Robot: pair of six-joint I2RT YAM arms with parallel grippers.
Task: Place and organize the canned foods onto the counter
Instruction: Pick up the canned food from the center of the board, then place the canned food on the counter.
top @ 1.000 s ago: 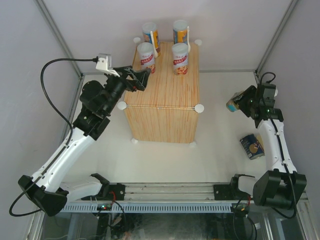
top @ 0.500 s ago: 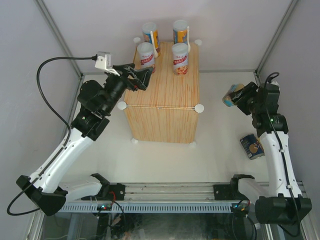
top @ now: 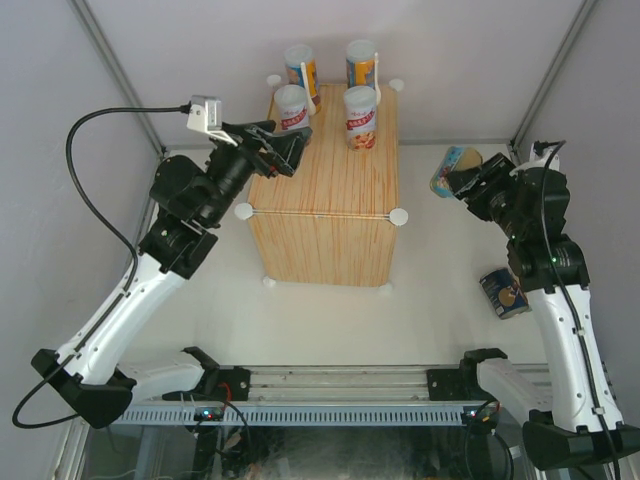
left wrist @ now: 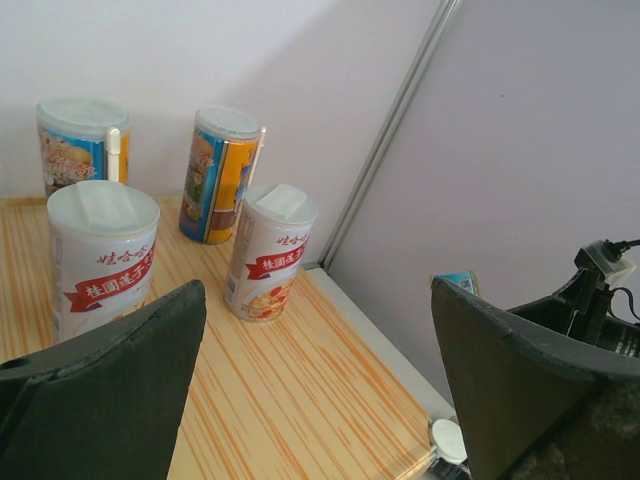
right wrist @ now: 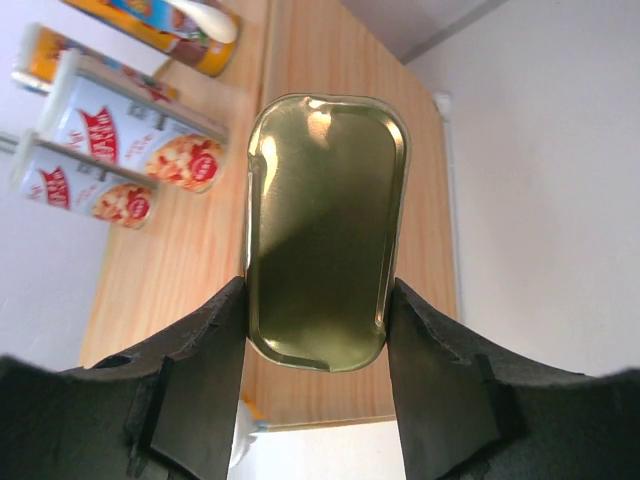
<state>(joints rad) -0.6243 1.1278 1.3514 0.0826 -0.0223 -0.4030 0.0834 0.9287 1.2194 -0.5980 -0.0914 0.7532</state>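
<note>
Right end effector (top: pixel 466 183): clamped on a flat tin (right wrist: pixel 322 230); raised and nearer the counter (top: pixel 330 215) than a second ago, not yet over it.
Left end effector (top: pixel 282 152): fingers wide apart, empty, still above the counter's far-left part.
Cans (top: pixel 360 117): four upright at the counter's far end, unmoved.
Second tin (top: pixel 503 293): lying right of the counter, unmoved.

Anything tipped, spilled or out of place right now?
Nothing spilled or damaged. Four cans stand upright at the far end of the counter. One flat tin lies on the table right of it, not yet placed. The right gripper holds a second tin.
</note>
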